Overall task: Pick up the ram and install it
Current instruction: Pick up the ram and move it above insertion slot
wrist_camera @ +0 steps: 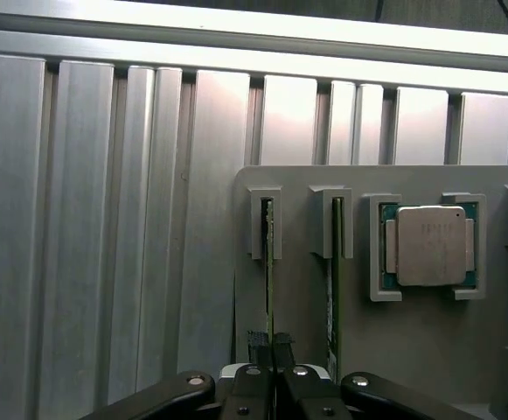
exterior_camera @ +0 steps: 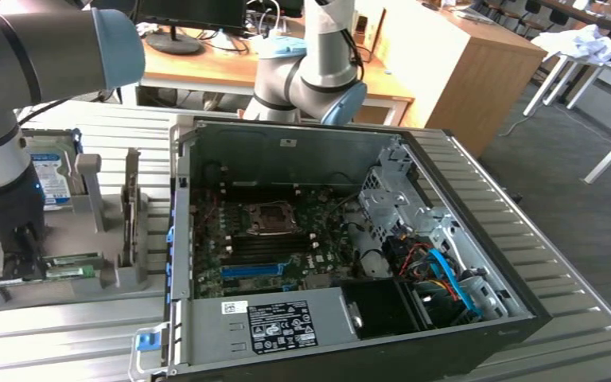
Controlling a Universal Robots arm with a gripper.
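The ram (wrist_camera: 269,254) is a thin green stick standing on edge in a slot of the grey holder (wrist_camera: 411,350). My gripper (wrist_camera: 269,348) is down over it, and its black fingertips (wrist_camera: 255,343) are pressed together on the stick near its middle. A second stick (wrist_camera: 333,280) stands in the neighbouring slot. In the exterior view my gripper (exterior_camera: 13,247) is low over the holder (exterior_camera: 99,274) at that view's left, where green ram sticks (exterior_camera: 56,267) lie. The open computer case (exterior_camera: 422,171) with its motherboard (exterior_camera: 274,239) stands to the exterior view's right of the holder.
A processor chip (wrist_camera: 430,245) sits in a pocket of the holder beside the sticks. A hard drive (exterior_camera: 48,171) with a blue-white label stands behind my arm. A blue slot (exterior_camera: 252,269) lies on the motherboard. A second robot arm (exterior_camera: 305,76) stands behind the case, on the ribbed metal table (exterior_camera: 560,263).
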